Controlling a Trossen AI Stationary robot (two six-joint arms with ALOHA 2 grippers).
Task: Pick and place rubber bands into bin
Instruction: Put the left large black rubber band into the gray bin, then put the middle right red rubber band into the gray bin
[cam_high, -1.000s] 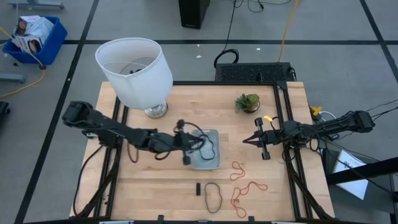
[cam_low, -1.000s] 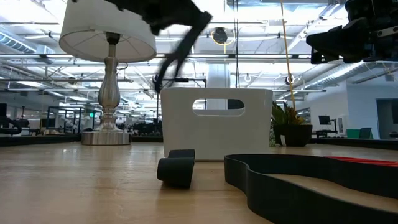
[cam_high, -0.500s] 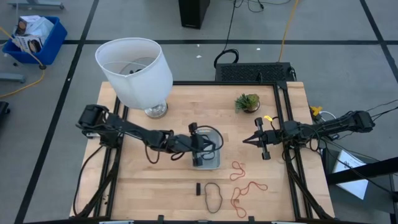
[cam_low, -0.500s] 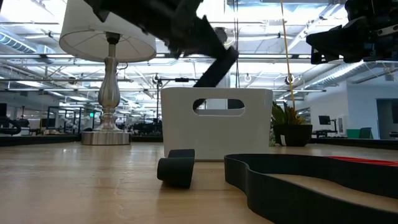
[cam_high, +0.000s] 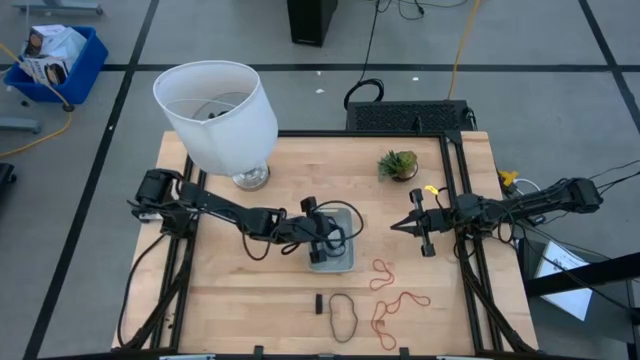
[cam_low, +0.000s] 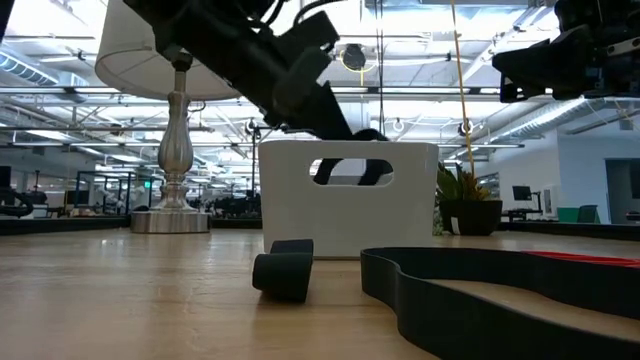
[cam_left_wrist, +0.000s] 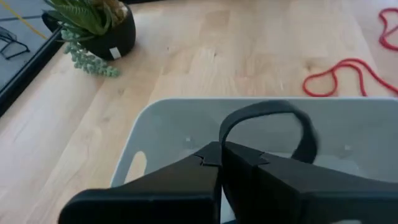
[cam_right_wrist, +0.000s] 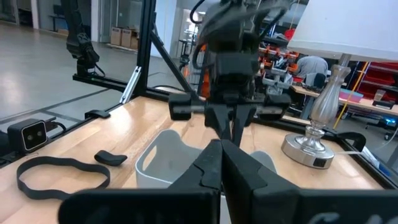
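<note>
The silvery-grey bin (cam_high: 345, 262) sits at the table's middle; it also shows in the left wrist view (cam_left_wrist: 163, 124) and the low view (cam_low: 400, 222). My left gripper (cam_high: 335, 238) is low over the bin, shut on a black rubber band (cam_left_wrist: 267, 115). My right gripper (cam_high: 394, 227) hangs to the bin's right, shut and empty. A black band (cam_high: 343, 313), a short black piece (cam_high: 318, 303) and two red-orange bands (cam_high: 383, 272) (cam_high: 398, 308) lie flat on the table near its front edge. My left gripper pinches the black band between its two fingertips (cam_left_wrist: 211, 155). The fingers slant down from the table's left. The rest of the band arches out past the tips as a loop (cam_left_wrist: 305, 134) within the bin's walls.
A big white lamp (cam_high: 215, 115) stands at the far left. A small potted plant (cam_high: 398, 165) stands at the far right. A blue crate (cam_high: 55, 60) is on the floor beyond the table.
My left gripper has gone toward the table's right edge and down, from the bin's left rim to low inside the bin, carrying the black band, which stays pinched.
</note>
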